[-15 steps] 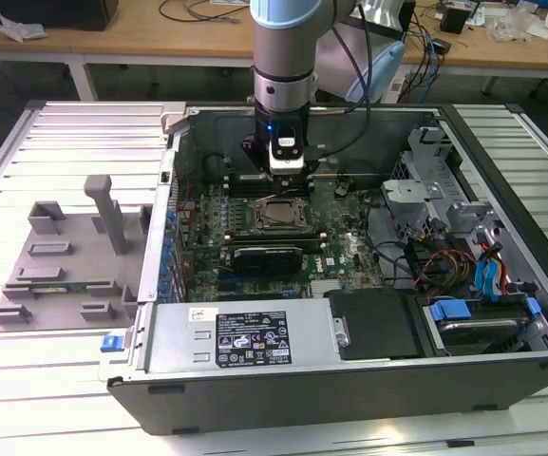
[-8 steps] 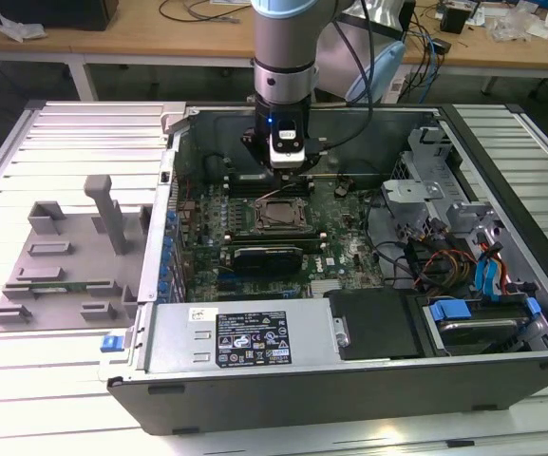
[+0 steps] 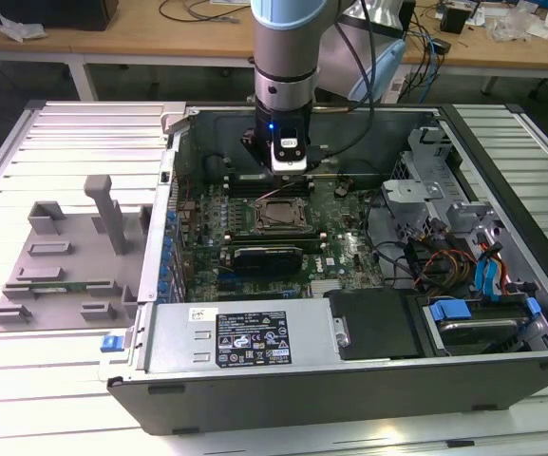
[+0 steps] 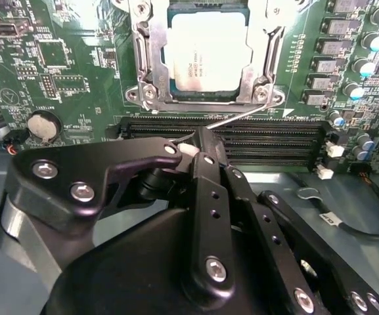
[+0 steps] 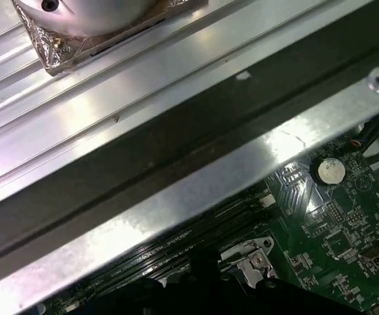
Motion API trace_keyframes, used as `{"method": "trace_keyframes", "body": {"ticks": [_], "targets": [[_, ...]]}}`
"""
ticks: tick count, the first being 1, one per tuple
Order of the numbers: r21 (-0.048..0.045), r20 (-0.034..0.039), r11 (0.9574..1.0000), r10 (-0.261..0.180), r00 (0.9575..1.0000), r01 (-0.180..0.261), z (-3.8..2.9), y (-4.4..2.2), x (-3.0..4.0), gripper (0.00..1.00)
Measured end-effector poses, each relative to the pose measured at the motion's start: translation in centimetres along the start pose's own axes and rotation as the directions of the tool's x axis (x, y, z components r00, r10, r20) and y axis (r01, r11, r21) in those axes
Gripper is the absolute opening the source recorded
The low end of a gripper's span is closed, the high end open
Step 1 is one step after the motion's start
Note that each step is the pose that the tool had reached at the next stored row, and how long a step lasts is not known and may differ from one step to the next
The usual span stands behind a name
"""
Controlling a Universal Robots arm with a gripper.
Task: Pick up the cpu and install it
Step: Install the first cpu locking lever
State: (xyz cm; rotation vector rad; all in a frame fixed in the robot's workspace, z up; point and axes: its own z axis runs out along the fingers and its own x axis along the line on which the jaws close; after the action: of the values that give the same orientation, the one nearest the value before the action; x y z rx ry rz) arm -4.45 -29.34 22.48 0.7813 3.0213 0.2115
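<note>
Shiny metal cpu (image 4: 205, 52); seemingly matt black plastic claw (image 4: 199, 141).

The room is bright, with light from above. In the second wrist view the cpu (image 4: 205, 52) shines white with glare. In the first wrist view the case wall (image 5: 176, 190) gleams and looks blurry. The pincer (image 4: 199, 141) looks dark.

Arm (image 3: 288, 47) upright, fingers (image 4: 205, 141) (black) pressed together
</note>
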Motion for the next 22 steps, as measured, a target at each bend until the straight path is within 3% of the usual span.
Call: {"method": "trace_keyframes", "body": {"ticks": [6,14,22], "targets": [[-0.0192,-0.0123,0.9996,-0.022,0.9997,0.022,0.07,-0.21,-0.11,0.11],[-0.0195,-0.0124,0.9996,-0.022,0.9997,0.022,0.22,-0.03,-0.67,0.11],[-0.0195,-0.0124,0.9996,-0.022,0.9997,0.022,0.81,-0.01,-0.87,0.11]]}}
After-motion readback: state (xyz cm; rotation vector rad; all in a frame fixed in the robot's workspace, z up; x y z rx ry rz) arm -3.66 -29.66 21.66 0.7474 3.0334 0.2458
